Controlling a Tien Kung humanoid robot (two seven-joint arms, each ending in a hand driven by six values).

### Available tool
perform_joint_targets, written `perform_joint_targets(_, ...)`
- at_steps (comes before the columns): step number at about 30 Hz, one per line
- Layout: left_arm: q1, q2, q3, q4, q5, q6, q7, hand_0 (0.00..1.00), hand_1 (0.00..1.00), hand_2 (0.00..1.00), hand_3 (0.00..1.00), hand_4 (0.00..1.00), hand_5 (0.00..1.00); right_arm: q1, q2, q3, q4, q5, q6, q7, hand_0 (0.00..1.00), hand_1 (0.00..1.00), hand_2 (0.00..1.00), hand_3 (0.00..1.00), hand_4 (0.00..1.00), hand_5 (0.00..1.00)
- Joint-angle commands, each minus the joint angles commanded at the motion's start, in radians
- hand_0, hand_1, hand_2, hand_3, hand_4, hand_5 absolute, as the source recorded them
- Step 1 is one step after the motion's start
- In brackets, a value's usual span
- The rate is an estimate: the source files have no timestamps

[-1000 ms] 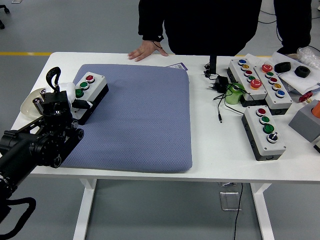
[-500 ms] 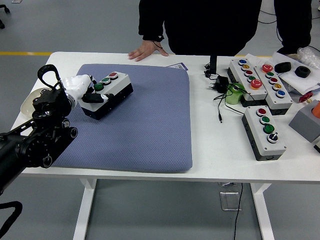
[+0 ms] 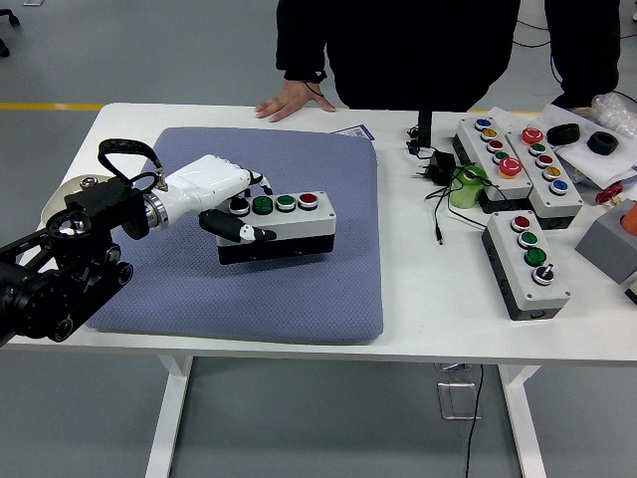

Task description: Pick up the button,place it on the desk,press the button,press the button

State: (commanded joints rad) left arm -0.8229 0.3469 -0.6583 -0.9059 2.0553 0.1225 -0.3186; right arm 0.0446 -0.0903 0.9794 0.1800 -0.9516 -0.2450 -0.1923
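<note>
Mat (image 3: 299, 269) of blue-grey quilted cloth covers the left and middle of the white table (image 3: 428, 309), and everything else is placed from it. Over the mat's middle, slightly left of centre, sits the button box (image 3: 284, 231), a grey-topped case with black sides carrying a row of buttons: black, green, green and red from left to right. Whether its base rests on the mat or hangs just above it cannot be told. The left hand (image 3: 221, 194), white-shelled with dark fingertips, grips the box at its left end, fingers curled over the top edge and the thumb laid along the front face. Its black arm (image 3: 70, 259) runs off past the mat's left border toward the picture's lower-left corner.

Beyond the mat's far edge, a person's hand (image 3: 292, 102) lies flat on the table, the person in dark clothing standing behind it. To the right of the mat, well apart from it, lie a black plug with a cable (image 3: 436, 189), a green roll (image 3: 464, 185), two button boxes side by side (image 3: 518, 164) and another button box (image 3: 526, 262) nearer the front. A small printed card (image 3: 355, 130) peeks out at the mat's far right corner.
</note>
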Motion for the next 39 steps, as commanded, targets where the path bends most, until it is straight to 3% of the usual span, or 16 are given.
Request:
perform_joint_targets(7,0.004,0.020,0.063,0.025,-0.094,0.167,-0.113,0.166,0.147,0.161,0.236,0.380,0.002,0.001,0.001,0.002,0.000,-0.003,0.000,-0.002,0.765,0.732,0.738,0.593,0.199,0.153)
perform_joint_targets(12,-0.005,0.026,0.112,0.049,-0.097,0.220,-0.143,0.174,0.149,0.163,0.239,0.396,0.002,0.001,0.002,0.003,0.000,-0.006,0.000,-0.003,0.765,0.732,0.738,0.593,0.199,0.153)
perform_joint_targets(21,-0.023,0.020,0.174,0.083,-0.059,0.221,-0.139,0.204,0.163,0.175,0.249,0.420,0.002,0.001,0.001,0.000,0.000,-0.005,-0.001,-0.003,0.765,0.732,0.738,0.593,0.199,0.153)
perform_joint_targets(26,-0.019,0.021,0.162,0.086,-0.015,0.214,-0.122,0.204,0.163,0.175,0.249,0.420,0.002,0.002,0.001,0.002,0.000,-0.008,0.000,-0.004,0.765,0.732,0.738,0.593,0.199,0.153)
perform_joint_targets(27,-0.017,0.023,0.157,0.081,-0.011,0.213,-0.119,0.328,0.318,0.322,0.386,0.457,0.002,0.002,0.001,0.003,0.000,-0.007,0.000,-0.004,0.767,0.732,0.739,0.593,0.198,0.153)
perform_joint_targets(32,-0.010,0.032,0.118,0.026,0.013,0.233,-0.101,0.328,0.318,0.322,0.386,0.457,0.002,0.003,0.002,0.008,0.000,-0.014,0.001,-0.005,0.767,0.732,0.739,0.593,0.198,0.153)
perform_joint_targets(33,-0.008,0.033,0.107,0.014,0.012,0.236,-0.099,0.363,0.372,0.420,0.482,0.458,0.002,0.003,0.002,0.010,0.000,-0.016,0.001,-0.006,0.767,0.732,0.738,0.593,0.198,0.153)
perform_joint_targets(34,-0.005,0.034,0.092,-0.001,0.016,0.239,-0.096,0.363,0.372,0.420,0.482,0.458,0.002,0.003,0.002,0.010,0.000,-0.017,0.001,-0.006,0.767,0.732,0.738,0.593,0.198,0.153)
perform_joint_targets(38,0.008,0.044,0.030,-0.064,0.018,0.214,-0.079,0.363,0.372,0.420,0.482,0.458,0.002,0.002,0.001,0.009,0.000,-0.015,0.001,-0.005,0.767,0.732,0.738,0.593,0.198,0.153)
perform_joint_targets(39,0.011,0.048,0.015,-0.083,0.013,0.201,-0.073,0.373,0.388,0.487,0.596,0.494,0.002,0.002,0.001,0.008,0.000,-0.013,0.002,-0.005,0.764,0.732,0.738,0.593,0.198,0.153)
